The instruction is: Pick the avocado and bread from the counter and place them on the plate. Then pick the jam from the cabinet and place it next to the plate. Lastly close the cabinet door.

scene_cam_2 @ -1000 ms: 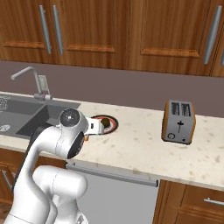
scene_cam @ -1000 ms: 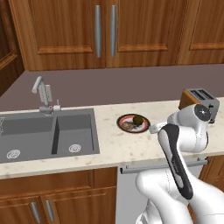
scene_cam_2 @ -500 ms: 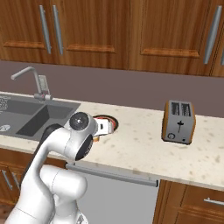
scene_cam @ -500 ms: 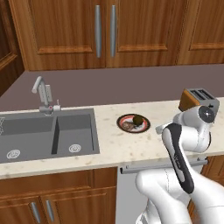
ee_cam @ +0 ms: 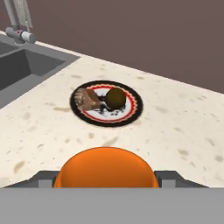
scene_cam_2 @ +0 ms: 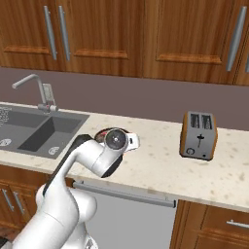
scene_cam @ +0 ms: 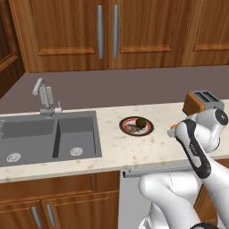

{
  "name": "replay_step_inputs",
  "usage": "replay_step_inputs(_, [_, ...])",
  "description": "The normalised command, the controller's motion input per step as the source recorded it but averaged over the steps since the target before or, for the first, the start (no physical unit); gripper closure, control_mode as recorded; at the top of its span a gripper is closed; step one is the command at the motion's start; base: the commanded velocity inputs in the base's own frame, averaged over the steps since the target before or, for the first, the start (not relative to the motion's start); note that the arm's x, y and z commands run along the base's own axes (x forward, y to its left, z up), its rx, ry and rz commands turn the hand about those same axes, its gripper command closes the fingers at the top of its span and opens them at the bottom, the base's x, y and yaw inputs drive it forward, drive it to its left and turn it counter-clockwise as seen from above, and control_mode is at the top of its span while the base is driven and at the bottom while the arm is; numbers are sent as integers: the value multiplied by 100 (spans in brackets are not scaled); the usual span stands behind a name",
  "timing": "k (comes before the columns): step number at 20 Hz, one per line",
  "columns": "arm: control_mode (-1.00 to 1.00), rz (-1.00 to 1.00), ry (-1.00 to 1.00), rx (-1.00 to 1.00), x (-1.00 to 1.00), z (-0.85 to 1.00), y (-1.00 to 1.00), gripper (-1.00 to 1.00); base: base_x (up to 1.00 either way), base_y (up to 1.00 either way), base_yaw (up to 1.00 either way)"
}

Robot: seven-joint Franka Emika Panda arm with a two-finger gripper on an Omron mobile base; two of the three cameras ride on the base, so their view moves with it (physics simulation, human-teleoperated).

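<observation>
The plate [ee_cam: 136,110] lies on the counter [ee_cam: 183,131] with the brown bread [ee_cam: 87,99] on its left half and the dark green avocado [ee_cam: 116,98] beside it. From the left base the plate [scene_cam: 123,123] carries the avocado [scene_cam: 141,122] and the bread [scene_cam: 131,129]. My gripper [ee_cam: 105,179] hovers low over the counter, short of the plate, and is shut on an orange round thing, the jam [ee_cam: 105,168]. My gripper [scene_cam: 172,130] is right of the plate, with a bit of orange jam [scene_cam: 172,126] showing. The cabinet [scene_cam: 107,31] hangs above; both doors look flush.
A toaster [scene_cam: 201,100] [scene_cam_2: 198,135] stands on the counter to the right of my arm. The grey double sink [scene_cam: 44,138] with its faucet [scene_cam: 44,96] lies left of the plate. Bare counter [scene_cam_2: 155,160] stretches between plate and toaster.
My arm has swung a little to the right, away from the sink, carrying the orange jam. The plate, bread and avocado have stayed put.
</observation>
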Motion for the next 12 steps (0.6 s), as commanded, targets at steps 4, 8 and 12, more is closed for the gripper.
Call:
replay_step_inputs(4, [-100, 14, 2, -6, 31, -15, -14, 100, 0, 0, 0])
replay_step_inputs(8, [-100, 11, 5, -14, 32, -15, -3, 100, 0, 0, 0])
replay_step_inputs(12, [-100, 11, 7, -11, 40, -24, 0, 100, 0, 0, 0])
